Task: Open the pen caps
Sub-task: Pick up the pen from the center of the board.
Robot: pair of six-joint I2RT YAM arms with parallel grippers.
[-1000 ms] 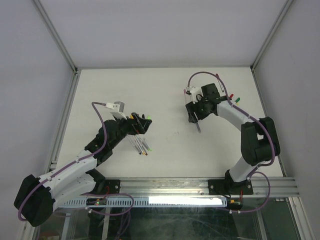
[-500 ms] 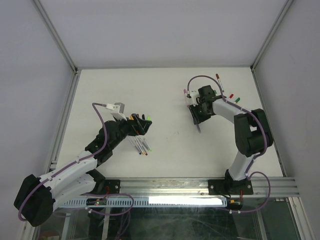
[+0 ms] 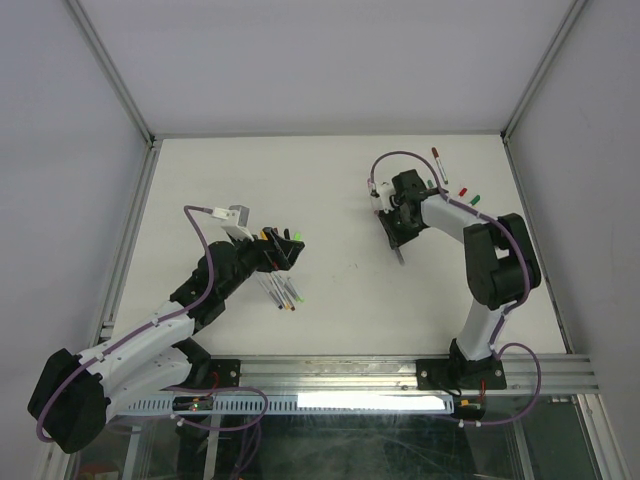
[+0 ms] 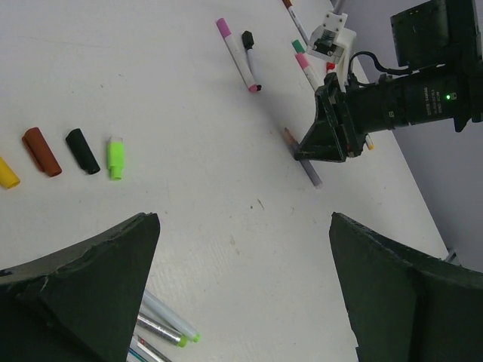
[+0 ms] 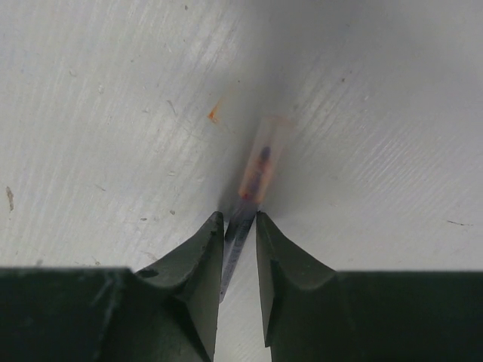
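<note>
Table [image 3: 330, 190], white, walled enclosure. Left gripper [image 4: 243, 226]: fingers spread wide, holding nothing, hanging over the left half of the table. Just before it lie the pen caps, a row of four close together but apart: yellow cap [image 4: 6, 172], dark red cap [image 4: 41, 151], black cap [image 4: 81, 149], green cap [image 4: 115, 157]. Bundle of uncapped pens [image 3: 285, 290], lying side by side on the table just below the left gripper, coloured tips showing. Right gripper [image 5: 239, 222]: lowered to the table on the right half, fingers drawn in narrow with a grey pen [image 5: 235, 245] lying between the tips; whether they actually press on it cannot be told. The far end of that pen is blurred, pale with an orange tint. Pink pen [image 4: 238, 64], lying flat beyond the right gripper, with a second black cap [image 4: 247, 39] just beside it. Red cap [image 3: 462, 190] and another green cap [image 3: 476, 199], near each other at the far right of the table.
</note>
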